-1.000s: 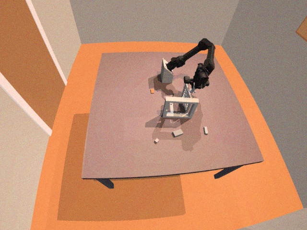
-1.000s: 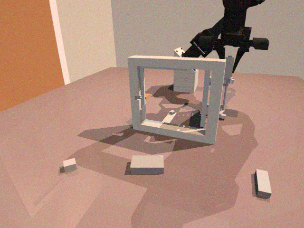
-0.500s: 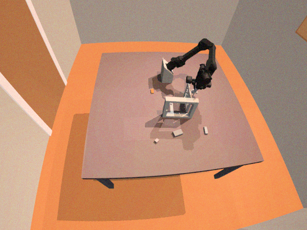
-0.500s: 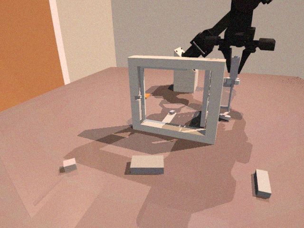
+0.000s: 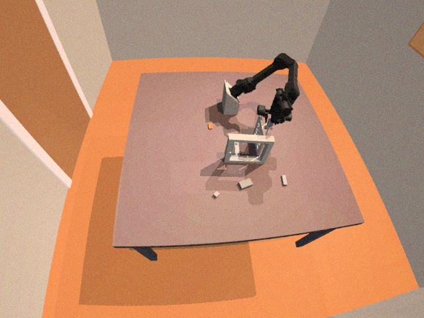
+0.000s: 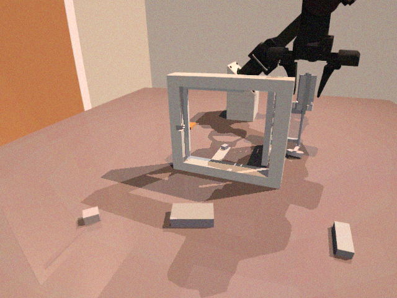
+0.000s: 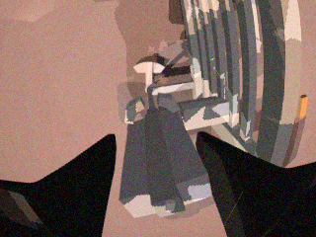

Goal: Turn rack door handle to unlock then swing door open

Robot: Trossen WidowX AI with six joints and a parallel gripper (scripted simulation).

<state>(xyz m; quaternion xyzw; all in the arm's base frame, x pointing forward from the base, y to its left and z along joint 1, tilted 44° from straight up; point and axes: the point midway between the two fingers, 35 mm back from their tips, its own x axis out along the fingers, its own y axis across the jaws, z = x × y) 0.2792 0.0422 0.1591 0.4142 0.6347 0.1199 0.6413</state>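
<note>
My black two-fingered claw (image 5: 268,119) (image 6: 307,92) (image 7: 157,140) stood partly wide, its fingertips pointing down on either side of the grey upright handle (image 6: 306,92) (image 7: 160,153), with space showing beside it; I held nothing. The handle was on the slatted grey door (image 5: 258,127) (image 7: 222,59), which stood swung out behind the pale grey square frame (image 5: 251,138) (image 6: 231,78), on the side toward my base.

Frame and door stood on a broad, dusty-pink table top (image 5: 164,136) (image 6: 48,179) (image 7: 59,89) with a thin dark edge and dark legs. Shadows from my arm and the frame spread over it. Near the frame lay a flat pale grey block (image 5: 245,183) (image 6: 191,215), a slim pale block (image 5: 284,180) (image 6: 343,238) and a small pale cube (image 5: 216,194) (image 6: 91,215). A small orange block (image 5: 210,126) (image 6: 192,125) (image 7: 303,107) lay near the pale box-shaped stand (image 5: 230,106) (image 6: 240,105) by the black arm (image 5: 293,77) (image 6: 312,28).

Around the table ran a bright orange floor (image 5: 291,273), darkened by the table's shadow. Grey walls (image 5: 205,30) (image 6: 224,35) rose behind and to one side; opposite, a cream wall held a brown panel (image 5: 41,75) (image 6: 31,64) edged in pinkish white.
</note>
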